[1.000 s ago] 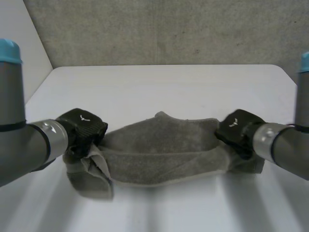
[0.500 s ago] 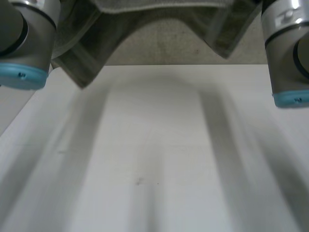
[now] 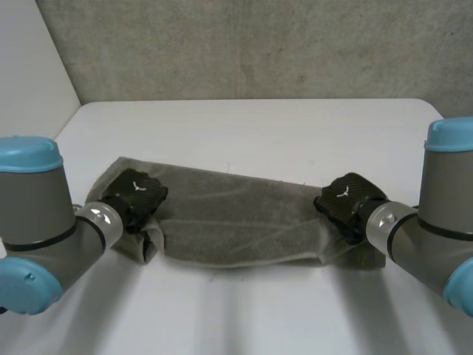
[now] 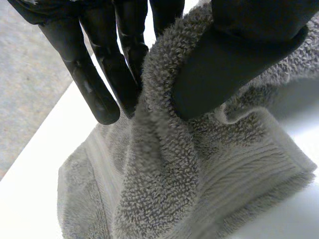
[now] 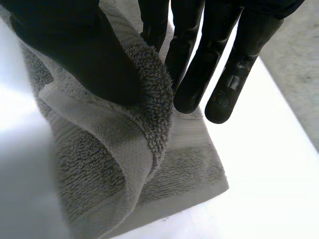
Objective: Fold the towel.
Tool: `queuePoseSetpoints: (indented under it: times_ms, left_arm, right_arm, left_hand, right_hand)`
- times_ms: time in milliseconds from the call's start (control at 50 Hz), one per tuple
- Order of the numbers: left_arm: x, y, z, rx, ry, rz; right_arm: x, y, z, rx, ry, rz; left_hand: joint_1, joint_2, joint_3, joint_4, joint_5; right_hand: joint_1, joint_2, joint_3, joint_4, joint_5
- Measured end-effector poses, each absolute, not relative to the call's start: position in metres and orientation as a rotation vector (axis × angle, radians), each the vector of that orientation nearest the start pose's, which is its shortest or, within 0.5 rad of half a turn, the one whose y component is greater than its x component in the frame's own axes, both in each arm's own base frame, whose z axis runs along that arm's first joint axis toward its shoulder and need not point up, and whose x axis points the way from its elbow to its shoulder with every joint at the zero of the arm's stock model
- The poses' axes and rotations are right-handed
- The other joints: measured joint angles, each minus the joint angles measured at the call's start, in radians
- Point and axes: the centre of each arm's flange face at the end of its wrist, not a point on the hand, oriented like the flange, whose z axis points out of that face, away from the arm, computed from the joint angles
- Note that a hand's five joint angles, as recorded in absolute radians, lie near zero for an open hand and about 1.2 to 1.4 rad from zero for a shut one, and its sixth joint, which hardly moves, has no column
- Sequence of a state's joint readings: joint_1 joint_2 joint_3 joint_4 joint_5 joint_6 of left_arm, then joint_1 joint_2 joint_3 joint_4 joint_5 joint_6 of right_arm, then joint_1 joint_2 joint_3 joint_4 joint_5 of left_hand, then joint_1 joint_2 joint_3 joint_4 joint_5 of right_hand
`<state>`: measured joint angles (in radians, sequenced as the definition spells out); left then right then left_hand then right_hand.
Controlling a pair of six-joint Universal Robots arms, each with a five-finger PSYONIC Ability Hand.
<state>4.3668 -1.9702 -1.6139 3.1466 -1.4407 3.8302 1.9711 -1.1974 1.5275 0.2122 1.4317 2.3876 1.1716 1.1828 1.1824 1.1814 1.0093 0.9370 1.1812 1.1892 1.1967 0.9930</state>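
At towel (image 3: 236,222) ends, 2 palm-down hands (image 3: 135,194) (image 3: 347,198)

One towel (image 3: 236,214), one table (image 3: 259,126), two hands (image 3: 137,194) (image 3: 347,198).

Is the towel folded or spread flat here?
Folded, roughly: the towel lies as a narrow band on the table, layers doubled at both ends, where the left hand and right hand pinch it.

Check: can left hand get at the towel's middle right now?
Probably, once freed: the left hand pinches the towel at its left end, so it must release first. The middle lies uncovered, with nothing between.
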Motion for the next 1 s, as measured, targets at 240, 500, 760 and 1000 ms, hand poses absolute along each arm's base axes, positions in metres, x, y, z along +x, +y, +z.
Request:
queuePoseSetpoints:
  times_ms: [240, 500, 760, 1000]
  left_arm:
    - [-0.255, -0.267, 0.169, 1.379, 2.185, -1.664]
    - [-0.247, -0.227, 0.195, 1.029, 2.513, -1.837]
    - [-0.242, -0.229, 0.160, 0.495, 2.727, -1.720]
    - [-0.260, -0.241, 0.125, 0.473, 2.669, -1.678]
  right_arm:
    - [0.254, -0.262, 0.188, -1.293, 2.287, -1.732]
    - [0.253, -0.274, 0.190, -1.223, 2.264, -1.822]
    - [0.253, -0.272, 0.186, -1.199, 2.271, -1.828]
    - [0.253, -0.268, 0.183, -1.200, 2.276, -1.816]
  left_hand:
    - [-0.695, -0.712, -0.712, -0.713, -0.716]
    - [-0.772, -0.791, -0.790, -0.791, -0.794]
    - [-0.772, -0.791, -0.790, -0.790, -0.792]
    - [-0.763, -0.775, -0.774, -0.773, -0.775]
  right_hand:
    - [0.000, 0.000, 0.000, 0.000, 0.001]
    - [0.000, 0.000, 0.000, 0.000, 0.001]
    - [0.000, 0.000, 0.000, 0.000, 0.001]
    - [0.000, 0.000, 0.000, 0.000, 0.001]
